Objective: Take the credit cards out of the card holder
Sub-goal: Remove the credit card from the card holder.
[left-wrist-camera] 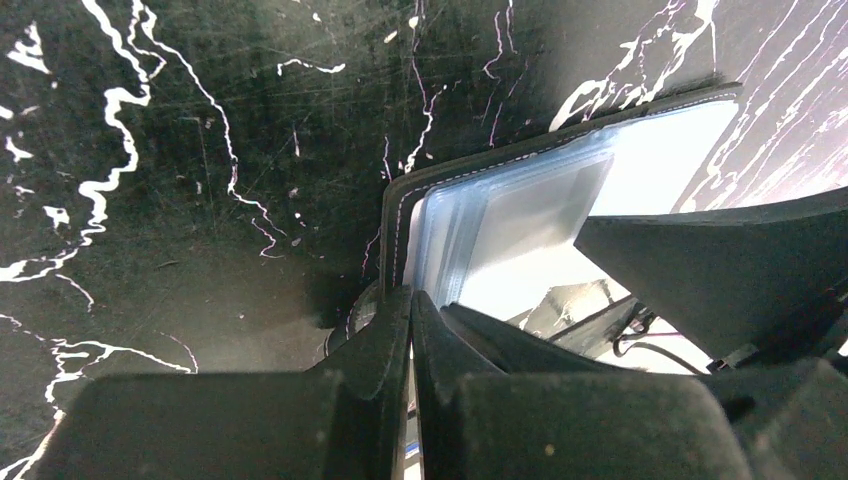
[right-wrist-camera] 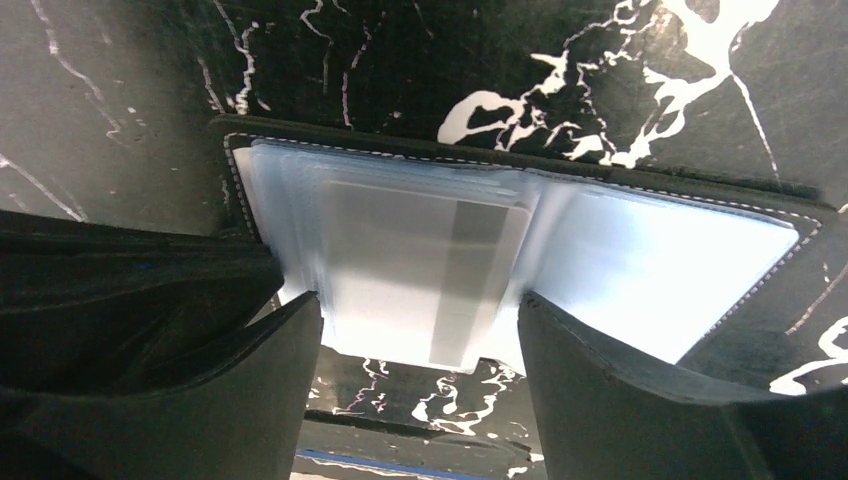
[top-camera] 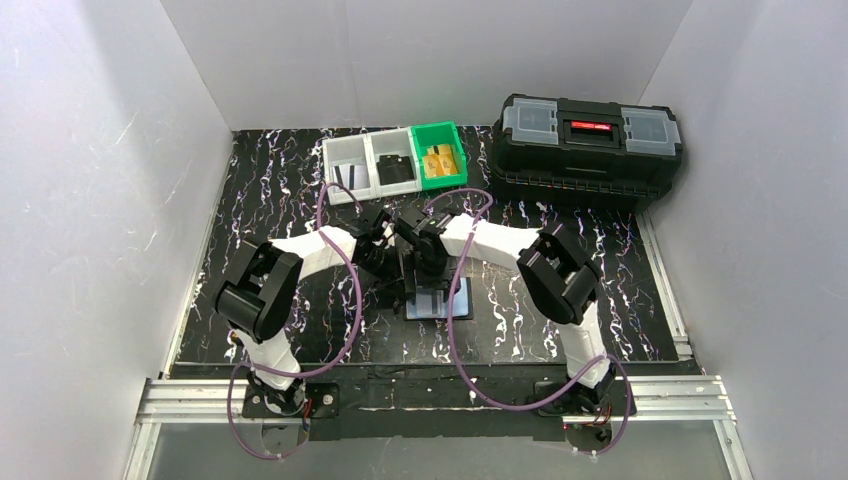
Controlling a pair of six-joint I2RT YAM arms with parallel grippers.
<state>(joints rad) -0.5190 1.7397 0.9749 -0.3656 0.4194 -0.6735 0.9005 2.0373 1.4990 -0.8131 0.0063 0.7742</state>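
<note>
At the middle of the table, the right gripper (right-wrist-camera: 420,305) stands wide open over the spread card holder (right-wrist-camera: 660,250). Its matte black fingers (right-wrist-camera: 620,400) sit either side of a pale card (right-wrist-camera: 420,270) with a grey stripe, gripping nothing. That card lies inside one of the shiny bluish clear pockets, which fan out in a stack from a black cover with white stitching and rounded corners. The left gripper (left-wrist-camera: 410,300) is closed tight, tips at the holder's stitched edge; whether it pinches anything I cannot tell. The holder lies flat on the black table (top-camera: 600,300), veined white and purple like marble, and from above the right gripper hides only part of it. Further back stand two grey bins (top-camera: 370,165), one with a striped white card (top-camera: 348,176), one with a black card (top-camera: 397,170). Beside them are a green bin (top-camera: 440,180) holding gold-orange cards (top-camera: 441,160) and a bulky black toolbox (top-camera: 590,150)
</note>
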